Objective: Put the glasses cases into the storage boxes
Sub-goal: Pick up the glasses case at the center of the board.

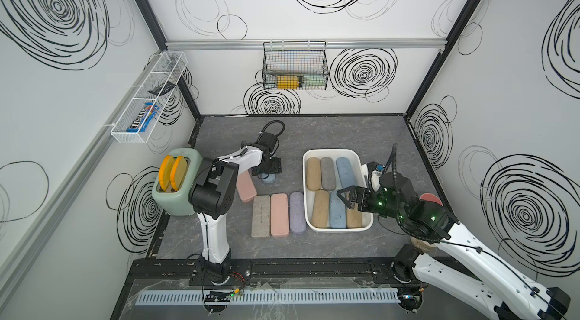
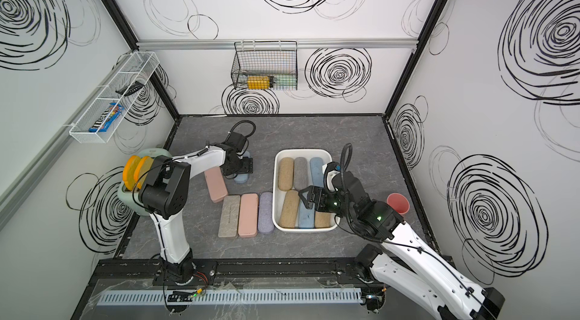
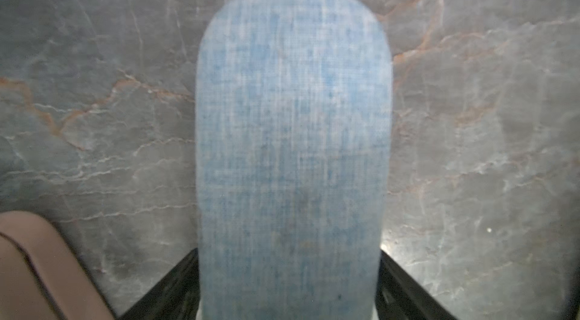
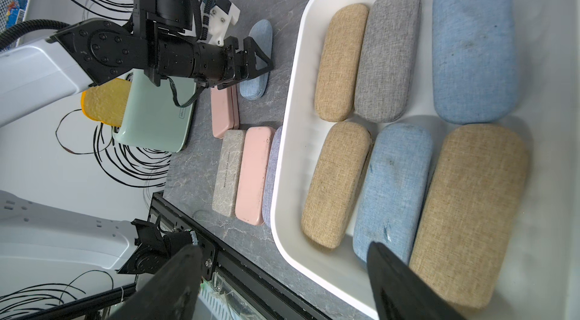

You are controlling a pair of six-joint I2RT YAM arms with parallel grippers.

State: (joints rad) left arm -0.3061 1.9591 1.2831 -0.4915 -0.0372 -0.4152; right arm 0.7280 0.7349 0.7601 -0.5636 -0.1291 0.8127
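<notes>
Left end effector [image 4: 259, 61] straddled blue case [image 3: 292, 145] on desk [image 1: 314, 133]; can't tell if gripping. Right end effector [image 1: 343, 199] hung open, empty, over white tub [image 1: 329, 151].

1. A mint-green toaster [image 1: 172, 205] stands at the left of both top views, with two orange-edged toast slices [image 1: 172, 171] upright in its slots.
2. A white wire basket [image 1: 171, 61] on the left wall holds a candy pack [image 1: 142, 120] and a small black device [image 1: 161, 88].
3. A black wire basket [image 1: 295, 54] hangs at upper centre with a yellow item [image 1: 287, 82] inside.
4. A pink cup [image 2: 398, 203] sits at the right on the grey marbled tabletop [image 1: 345, 133].
</notes>
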